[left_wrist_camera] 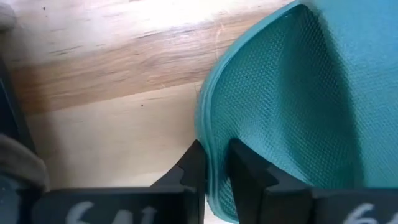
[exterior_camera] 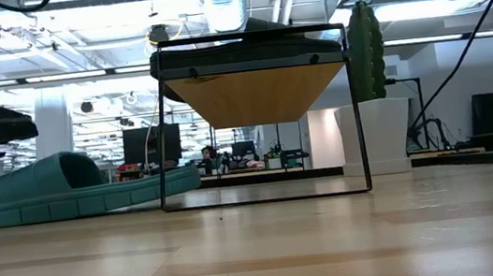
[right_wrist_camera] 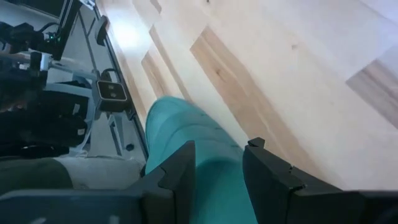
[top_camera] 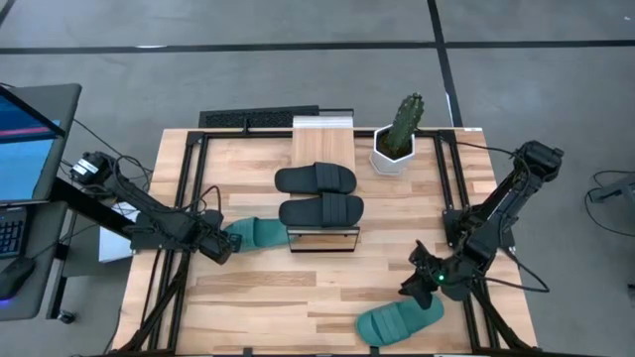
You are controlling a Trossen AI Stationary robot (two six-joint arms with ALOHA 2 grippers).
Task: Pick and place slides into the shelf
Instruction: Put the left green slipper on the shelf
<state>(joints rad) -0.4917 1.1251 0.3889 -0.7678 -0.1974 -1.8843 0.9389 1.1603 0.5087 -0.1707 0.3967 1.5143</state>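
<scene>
Two black slides [top_camera: 317, 194] lie side by side on the shelf [top_camera: 322, 134], whose plank top rests on a thin black frame [exterior_camera: 259, 127]. One teal slide [top_camera: 256, 233] lies sole down on the table left of the shelf; my left gripper [top_camera: 224, 244] is closing on its left end. The second teal slide [top_camera: 399, 320] lies near the table's near right corner. My right gripper [right_wrist_camera: 219, 177] is open over that slide's far right end, and teal fills the gap between its fingers. My left gripper has the left teal slide's rim [left_wrist_camera: 214, 177] at its left end between the two fingers [left_wrist_camera: 249, 180], coming low from the table's left. The slide rests flat on the table [exterior_camera: 65, 193]. My right gripper: I cannot tell whether its fingers [right_wrist_camera: 180, 174] touch the slide.
A potted cactus in a white pot [top_camera: 397, 144] stands right of the shelf's far end. Black metal rails [top_camera: 189, 188] run along the table's left and right sides. Bare wood lies in front of the shelf [top_camera: 298, 297]. A monitor [top_camera: 25, 149] sits off the table's left.
</scene>
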